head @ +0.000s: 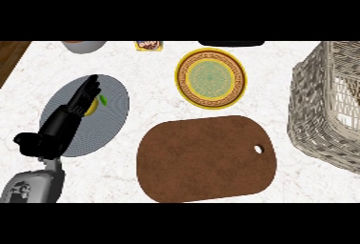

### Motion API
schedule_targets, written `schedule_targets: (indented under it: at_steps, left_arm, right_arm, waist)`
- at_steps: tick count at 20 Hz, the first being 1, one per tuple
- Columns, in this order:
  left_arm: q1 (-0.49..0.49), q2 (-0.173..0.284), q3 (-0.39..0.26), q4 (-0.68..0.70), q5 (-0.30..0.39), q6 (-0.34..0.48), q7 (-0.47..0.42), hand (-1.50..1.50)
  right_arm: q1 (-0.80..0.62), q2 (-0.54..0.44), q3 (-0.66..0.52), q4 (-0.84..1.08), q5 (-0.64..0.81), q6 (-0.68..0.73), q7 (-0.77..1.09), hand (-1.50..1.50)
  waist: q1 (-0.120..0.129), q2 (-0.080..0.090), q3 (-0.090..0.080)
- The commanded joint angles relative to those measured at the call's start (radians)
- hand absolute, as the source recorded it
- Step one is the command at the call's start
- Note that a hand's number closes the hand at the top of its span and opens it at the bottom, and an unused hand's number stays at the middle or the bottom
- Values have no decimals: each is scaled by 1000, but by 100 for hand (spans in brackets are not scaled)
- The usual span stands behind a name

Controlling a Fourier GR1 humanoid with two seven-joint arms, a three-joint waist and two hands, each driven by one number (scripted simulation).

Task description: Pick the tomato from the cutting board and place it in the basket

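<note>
The brown cutting board (204, 159) lies at the middle front with a small hole near its right edge; nothing rests on it. No tomato shows anywhere in the head view. The woven wicker basket (320, 105) stands at the right edge, partly cut off by the frame. My left hand (67, 119) is at the left, open with straight fingers pointing away, above a grey plate (109, 126). It partly covers a small yellow item with a green leaf (98, 102) on that plate. My right hand is out of view.
A yellow patterned plate (181, 78) sits behind the board. Along the back edge are a grey bowl (84, 45), a small packet (149, 45) and a black object (232, 43). The counter ends at a wooden strip (10, 57) at the far left.
</note>
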Motion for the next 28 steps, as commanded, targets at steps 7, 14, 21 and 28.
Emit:
schedule_targets:
  at_steps: [7,14,21,28]
  left_arm:
    - [23,-10,-10,-65,0,-1,38,0]
    - [-2,-23,-9,-40,-4,8,40,0]
    - [9,-29,-20,-54,-17,11,36,0]
    - [97,-10,-9,-65,-16,-20,-23,0]
  right_arm:
    - [1,-38,-93,411,-55,-18,-353,150]
    - [17,-45,-148,557,-46,-115,-552,150]
    - [-74,-35,-234,743,-80,-267,-683,150]
    - [-72,-62,-212,852,-128,-254,-824,-150]
  waist:
    - [8,2,1]
    - [2,0,0]
    - [10,1,1]
    - [3,-1,0]
